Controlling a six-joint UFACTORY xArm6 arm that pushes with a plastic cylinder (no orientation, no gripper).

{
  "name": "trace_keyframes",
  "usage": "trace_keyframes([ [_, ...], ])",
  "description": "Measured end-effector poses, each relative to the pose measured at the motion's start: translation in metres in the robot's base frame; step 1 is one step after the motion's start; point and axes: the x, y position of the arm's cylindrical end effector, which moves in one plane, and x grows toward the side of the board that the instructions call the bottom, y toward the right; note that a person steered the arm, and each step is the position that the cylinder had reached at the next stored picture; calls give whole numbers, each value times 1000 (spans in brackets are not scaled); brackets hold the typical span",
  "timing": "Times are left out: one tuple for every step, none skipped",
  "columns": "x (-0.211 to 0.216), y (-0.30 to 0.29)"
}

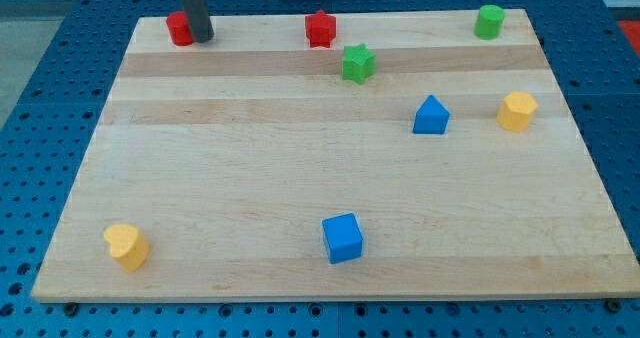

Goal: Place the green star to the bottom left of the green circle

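The green star (pixel 357 63) lies near the view's top, a little right of the middle. The green circle (pixel 489 22) stands at the view's top right, well to the right of and above the star. My tip (pixel 202 36) is at the view's top left, touching or just beside the right side of a red round block (pixel 180 28). The tip is far to the left of the green star.
A red star (pixel 320 29) lies just up-left of the green star. A blue triangle-like block (pixel 431 116) and a yellow hexagon (pixel 517 111) sit at the right. A blue cube (pixel 342 238) and a yellow heart (pixel 126 246) lie near the wooden board's (pixel 250 158) bottom.
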Motion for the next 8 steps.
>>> trace_keyframes([
  [0,-1],
  [0,-1],
  [19,21],
  [57,56],
  [78,99],
  [78,131],
  [78,168],
  [78,208],
])
